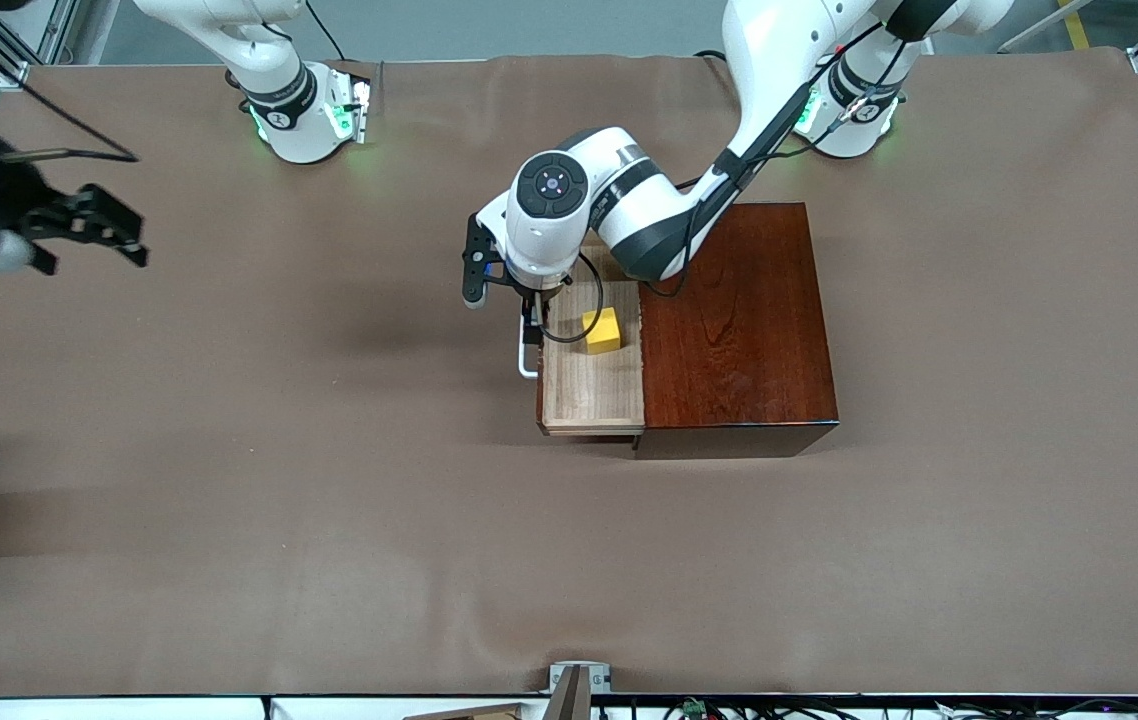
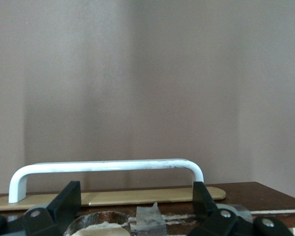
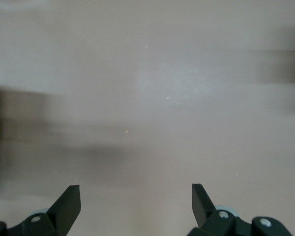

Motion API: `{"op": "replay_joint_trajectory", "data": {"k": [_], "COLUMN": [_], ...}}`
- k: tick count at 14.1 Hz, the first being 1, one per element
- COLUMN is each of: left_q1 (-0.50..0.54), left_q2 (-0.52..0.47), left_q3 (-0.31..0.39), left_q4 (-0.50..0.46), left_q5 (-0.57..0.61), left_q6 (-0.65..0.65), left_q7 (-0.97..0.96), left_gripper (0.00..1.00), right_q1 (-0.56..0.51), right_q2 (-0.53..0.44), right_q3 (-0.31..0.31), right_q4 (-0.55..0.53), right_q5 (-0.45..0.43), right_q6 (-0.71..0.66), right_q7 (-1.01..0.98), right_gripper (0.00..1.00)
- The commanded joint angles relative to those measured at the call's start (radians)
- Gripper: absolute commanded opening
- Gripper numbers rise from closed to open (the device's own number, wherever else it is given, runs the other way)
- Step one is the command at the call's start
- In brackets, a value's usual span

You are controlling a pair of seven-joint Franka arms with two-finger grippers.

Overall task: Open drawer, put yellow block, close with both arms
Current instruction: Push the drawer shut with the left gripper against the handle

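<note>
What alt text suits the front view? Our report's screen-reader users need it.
The drawer of a dark wooden box stands open with the yellow block inside, and the left gripper is at its white handle. The right gripper is open over the brown table at the right arm's end.

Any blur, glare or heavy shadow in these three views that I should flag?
Front view: sharp, even light; glossy sheen on the box; soft shadow beside the drawer, which holds the yellow block. Left wrist view: handle sharp, left gripper fingers open. Right wrist view: soft, streaky shadows and reflections on the table; right gripper open.
</note>
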Motion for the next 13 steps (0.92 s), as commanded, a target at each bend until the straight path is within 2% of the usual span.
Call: {"op": "replay_joint_trajectory", "data": {"k": [1, 3, 6, 13], "left_q1": [0.005, 0.007, 0.005, -0.004], "left_q2": [-0.009, -0.011, -0.011, 0.004], "left_q3": [0.007, 0.009, 0.024, 0.03], "left_q4": [0.008, 0.008, 0.008, 0.01], "left_q5": [0.012, 0.033, 0.038, 0.062], "left_q6": [-0.111, -0.137, -0.164, -0.167], "left_q7": [0.02, 0.019, 0.017, 0.0], "left_gripper": [1.0, 1.0, 1.0, 1.0], "right_q1": [0.019, 0.02, 0.019, 0.019], "right_q2": [0.002, 0.002, 0.0, 0.007], "right_q3": [-0.045, -0.067, -0.079, -0.108], "right_q4": [0.023, 0.034, 0.086, 0.091], "right_q5": [-0.011, -0.008, -0.011, -0.008], "right_q6": [-0.001, -0.035, -0.162, -0.176], "right_q7": [0.014, 0.015, 0.015, 0.015], "right_gripper": [1.0, 1.0, 1.0, 1.0]}}
